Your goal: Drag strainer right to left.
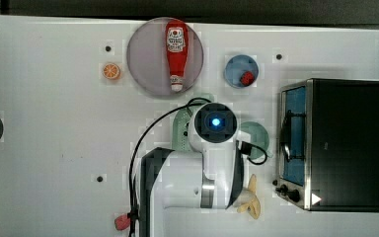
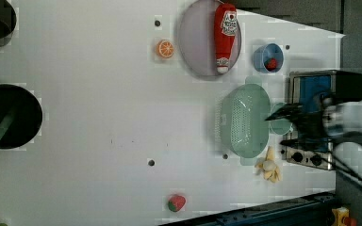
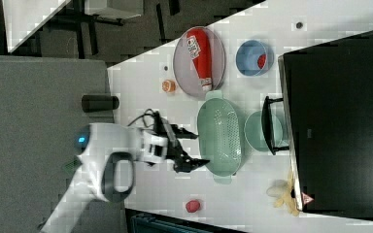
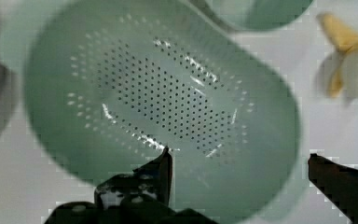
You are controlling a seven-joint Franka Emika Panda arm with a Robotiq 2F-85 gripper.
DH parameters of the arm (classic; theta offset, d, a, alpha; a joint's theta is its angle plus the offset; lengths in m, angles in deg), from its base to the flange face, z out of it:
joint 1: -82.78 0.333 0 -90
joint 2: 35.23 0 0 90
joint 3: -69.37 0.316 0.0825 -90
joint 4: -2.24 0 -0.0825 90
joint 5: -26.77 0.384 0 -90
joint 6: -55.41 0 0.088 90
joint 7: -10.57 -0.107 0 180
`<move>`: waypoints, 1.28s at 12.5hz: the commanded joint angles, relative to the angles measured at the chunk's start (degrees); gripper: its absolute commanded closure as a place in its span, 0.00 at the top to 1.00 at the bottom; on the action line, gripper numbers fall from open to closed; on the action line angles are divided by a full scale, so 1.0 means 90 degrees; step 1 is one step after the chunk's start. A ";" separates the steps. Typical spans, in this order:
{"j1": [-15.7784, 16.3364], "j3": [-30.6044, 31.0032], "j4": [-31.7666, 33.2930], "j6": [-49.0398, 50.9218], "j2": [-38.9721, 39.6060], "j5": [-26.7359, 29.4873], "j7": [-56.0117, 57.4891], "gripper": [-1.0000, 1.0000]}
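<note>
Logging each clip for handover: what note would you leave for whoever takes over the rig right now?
Gripper: open, empty, above the strainer.
Strainer: on the white table, between the grey plate holding the ketchup bottle and the banana, beside the green cup in front of the toaster oven.
Done: approach only; nothing gripped.
Left: lower, catch the strainer and drag it towards the left view's left, over bare table.
</note>
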 commanded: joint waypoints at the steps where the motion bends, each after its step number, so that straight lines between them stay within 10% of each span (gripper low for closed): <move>1: -0.0086 0.0239 -0.0182 -0.0692 0.0065 -0.0028 -0.1440 1.00; 16: 0.0089 0.1042 0.0030 -0.3205 0.2107 -0.0011 -0.4031 1.00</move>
